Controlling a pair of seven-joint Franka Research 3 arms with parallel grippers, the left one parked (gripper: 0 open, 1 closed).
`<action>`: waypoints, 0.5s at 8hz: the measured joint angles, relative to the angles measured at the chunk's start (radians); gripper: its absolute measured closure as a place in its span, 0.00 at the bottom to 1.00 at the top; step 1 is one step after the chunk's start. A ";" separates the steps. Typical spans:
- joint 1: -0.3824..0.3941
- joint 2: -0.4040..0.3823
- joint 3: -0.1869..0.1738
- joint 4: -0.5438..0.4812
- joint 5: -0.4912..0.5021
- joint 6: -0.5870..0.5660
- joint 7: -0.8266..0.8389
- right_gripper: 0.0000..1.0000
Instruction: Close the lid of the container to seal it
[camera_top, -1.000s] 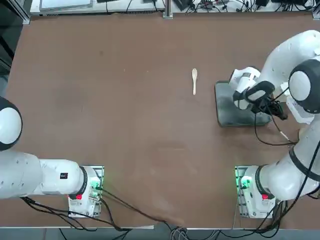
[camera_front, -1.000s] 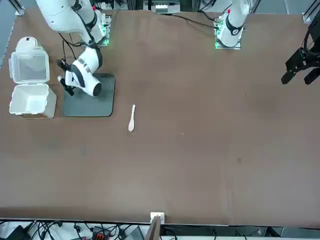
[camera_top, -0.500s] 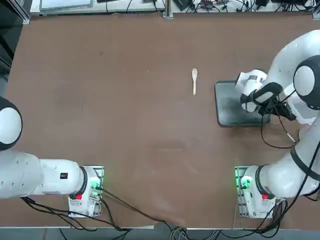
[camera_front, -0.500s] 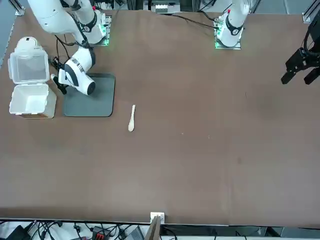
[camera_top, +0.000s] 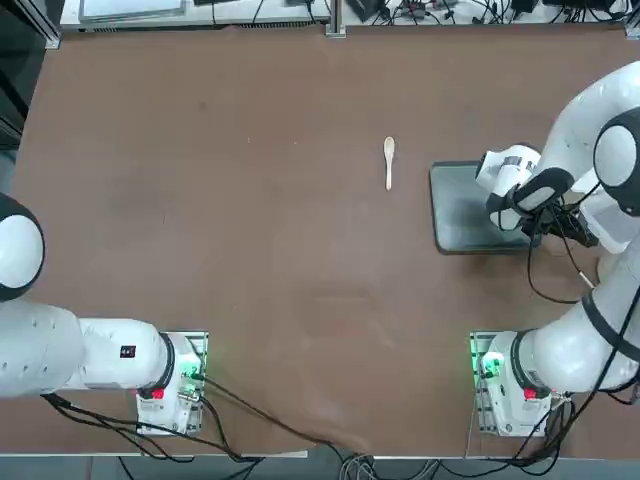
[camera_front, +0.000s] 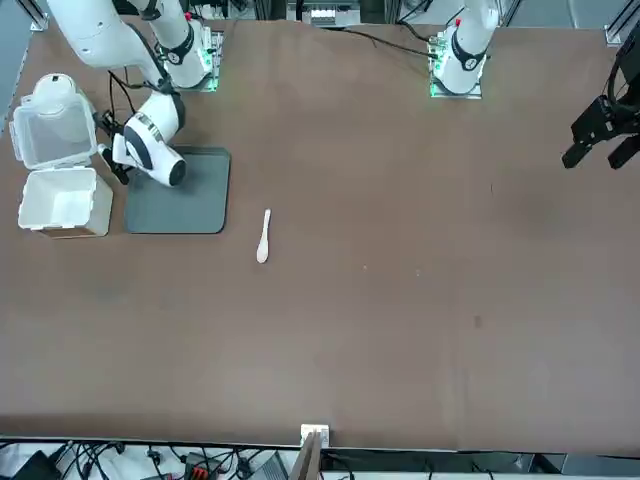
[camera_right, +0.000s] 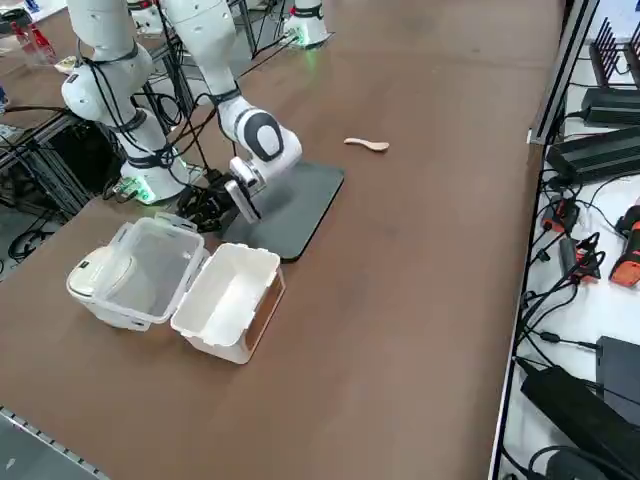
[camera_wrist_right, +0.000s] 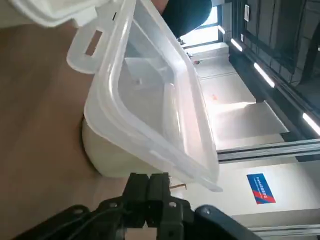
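The container (camera_front: 60, 203) is a small translucent white box standing open at the table's edge beside the grey tray. Its lid (camera_front: 53, 133) is folded back on the hinge and tilted a little off the table. Both also show in the right side view, container (camera_right: 228, 298) and lid (camera_right: 138, 265). My right gripper (camera_front: 106, 162) is low at the lid's tray-side edge, fingers together and holding nothing. In the wrist view the shut fingertips (camera_wrist_right: 147, 186) sit just under the lid's rim (camera_wrist_right: 150, 100), with the container's body (camera_wrist_right: 107, 152) behind. The top view shows part of the container behind my right arm.
A dark grey flat tray (camera_front: 180, 195) lies next to the container, partly under my forearm. A small pale spoon (camera_front: 263, 238) rests on the brown table (camera_front: 400, 280) beyond the tray. The table's edge runs close behind the container.
My right gripper has swung off the grey tray toward the lid and reached its edge. The lid has tipped up slightly. The container, tray and spoon have not moved.
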 joint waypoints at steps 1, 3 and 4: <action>-0.008 0.001 -0.001 -0.001 -0.038 0.015 0.001 0.98; -0.043 0.003 -0.013 0.000 -0.091 0.051 0.000 0.98; -0.050 0.005 -0.014 0.000 -0.094 0.062 0.001 0.98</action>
